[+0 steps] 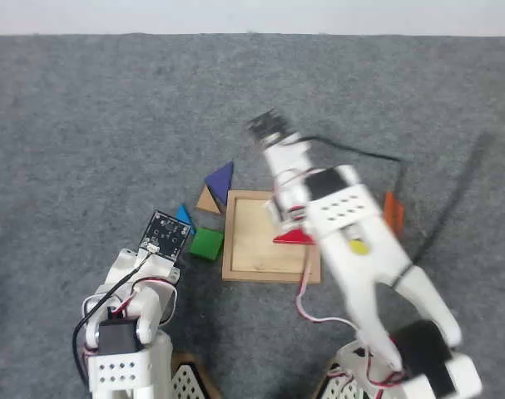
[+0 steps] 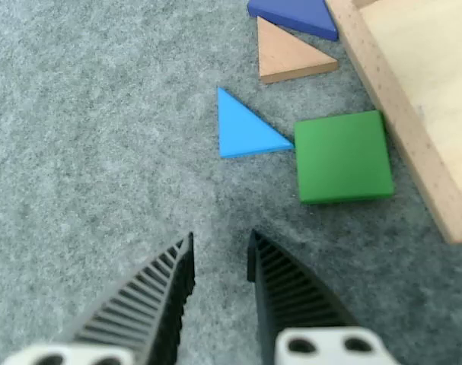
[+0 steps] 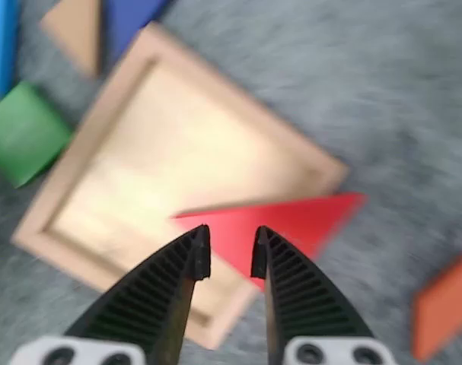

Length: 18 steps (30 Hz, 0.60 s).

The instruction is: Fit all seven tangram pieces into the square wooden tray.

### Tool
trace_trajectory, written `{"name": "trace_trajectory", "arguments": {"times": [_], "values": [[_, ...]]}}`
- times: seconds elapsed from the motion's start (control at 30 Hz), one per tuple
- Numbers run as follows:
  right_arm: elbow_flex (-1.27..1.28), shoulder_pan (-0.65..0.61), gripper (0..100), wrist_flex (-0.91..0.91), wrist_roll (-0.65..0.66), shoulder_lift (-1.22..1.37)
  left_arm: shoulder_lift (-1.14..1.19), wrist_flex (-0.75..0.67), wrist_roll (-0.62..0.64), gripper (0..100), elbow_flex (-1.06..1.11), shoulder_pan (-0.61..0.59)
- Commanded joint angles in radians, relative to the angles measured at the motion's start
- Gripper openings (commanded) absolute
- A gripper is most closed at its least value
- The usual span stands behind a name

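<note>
My right gripper point(image 3: 231, 251) hangs over the flat red triangle point(image 3: 299, 217), slightly parted and holding nothing. The triangle lies across the rim of the square wooden tray point(image 3: 170, 152), one tip jutting over the grey surface point(image 3: 383, 91).

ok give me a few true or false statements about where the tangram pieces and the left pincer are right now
1. The green square lies inside the tray. False: it sits on the carpet beside the tray's rim.
2. The light blue triangle touches a corner of the green square with one tip. True.
3. The left pincer holds a piece. False: it is open and empty above bare carpet.
4. The red triangle overlaps the tray. True.
5. The orange piece lies on the carpet outside the tray. True.
</note>
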Motion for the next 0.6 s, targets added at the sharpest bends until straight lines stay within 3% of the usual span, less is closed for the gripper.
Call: {"name": "trace_trajectory", "arguments": {"times": [0.0, 0.13, 0.3, 0.57], "values": [[-0.008, 0.148, 10.5, 0.025, -0.017, -0.035, -0.020, 0.003, -0.006, 11, -0.007, -0.005], [-0.014, 0.255, 10.5, 0.022, -0.023, 0.077, -0.020, 0.005, -0.006, 11, -0.007, -0.005], [-0.015, 0.302, 10.4, -0.050, -0.061, 0.203, -0.020, 0.005, -0.006, 11, -0.007, -0.005], [-0.015, 0.139, 10.4, -0.091, -0.040, 0.266, -0.020, 0.005, -0.006, 11, -0.007, -0.005]]}}
